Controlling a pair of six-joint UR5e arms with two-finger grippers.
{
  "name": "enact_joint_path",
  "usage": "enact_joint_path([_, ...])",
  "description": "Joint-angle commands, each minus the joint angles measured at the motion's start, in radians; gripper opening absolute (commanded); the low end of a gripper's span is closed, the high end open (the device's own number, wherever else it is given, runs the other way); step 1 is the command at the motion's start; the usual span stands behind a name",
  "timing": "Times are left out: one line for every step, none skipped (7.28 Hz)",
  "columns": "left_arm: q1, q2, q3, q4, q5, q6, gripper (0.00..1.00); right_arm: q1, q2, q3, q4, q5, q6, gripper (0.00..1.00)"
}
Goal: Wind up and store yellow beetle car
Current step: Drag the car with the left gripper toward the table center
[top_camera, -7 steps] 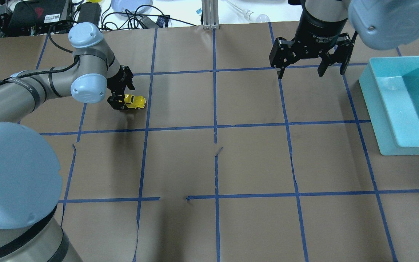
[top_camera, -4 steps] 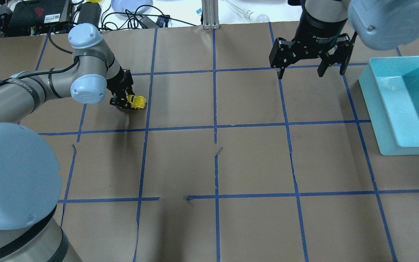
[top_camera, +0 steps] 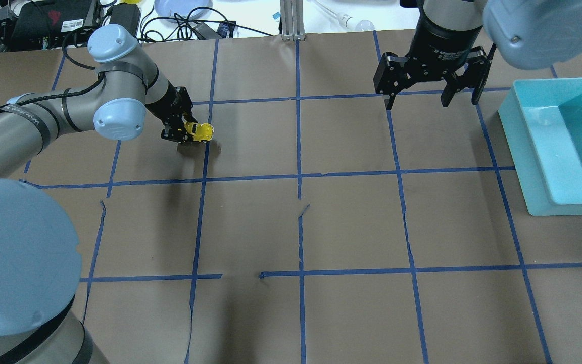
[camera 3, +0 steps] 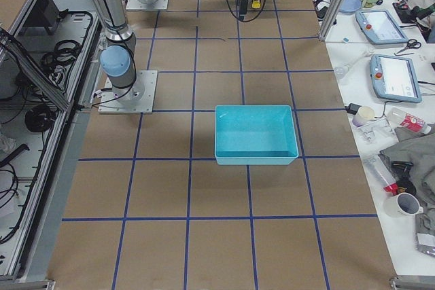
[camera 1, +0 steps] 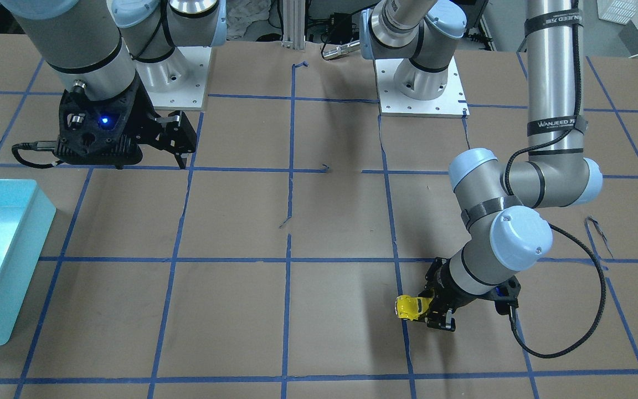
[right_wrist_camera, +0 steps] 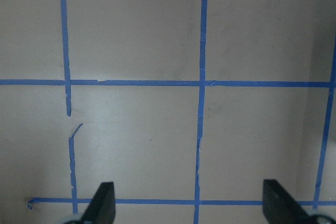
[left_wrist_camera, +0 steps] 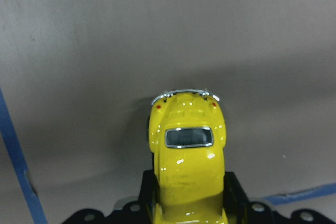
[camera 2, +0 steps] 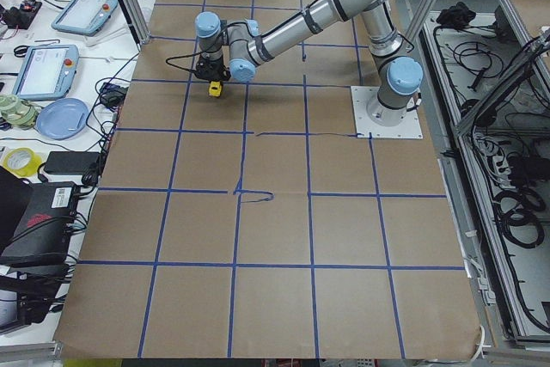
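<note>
In the front-facing view the left arm drops its forearm upright, then bends at the elbow so the wrist slants low toward the tabletop point(camera 1: 230, 221). The left gripper point(camera 1: 428, 310) is clamped on the yellow car point(camera 1: 409, 306), which sticks out from its fingers. A strap on the forearm reads "WANJEED". The right gripper point(camera 1: 180, 158) hangs above the tabletop well away from it, near the teal bin point(camera 1: 20, 260).

From overhead, the left arm reaches forward and inward with the car at its tip, the car's shadow falling a little apart from it on the brown paper. The right gripper's fingers are spread wide with nothing between them; its body carries white lettering (only "2F Adaptive" is legible). The bin sits at the right edge, just beside that gripper.

The left side view shows the near arm stretched long and low, with the car a yellow speck under its wrist.

The right side view shows the same speck at the far end, well apart from the bin.

The left wrist camera looks along the car's roof: black fingers press both flanks, while the silver bumper and two red lights point away.

The right wrist camera sees two fingertips far apart over blue tape lines.
</note>
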Motion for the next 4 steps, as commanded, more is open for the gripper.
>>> enact_joint_path([-0.015, -0.005, -0.004, -0.044, -0.065, -0.104, 0.00, 0.000, 0.000, 0.001, 0.000, 0.000, 0.000, 1.00])
enact_joint_path([-0.014, -0.005, 0.002, -0.071, -0.077, -0.106, 0.00, 0.000, 0.002, 0.001, 0.000, 0.000, 0.001, 1.00])
enact_joint_path([-0.011, -0.011, 0.003, -0.072, -0.077, -0.106, 0.00, 0.000, 0.002, 0.001, 0.000, 0.000, 0.001, 1.00])
enact_joint_path([-0.006, -0.014, 0.003, -0.072, -0.077, -0.094, 0.00, 0.000, 0.002, 0.001, 0.000, 0.000, 0.001, 1.00])
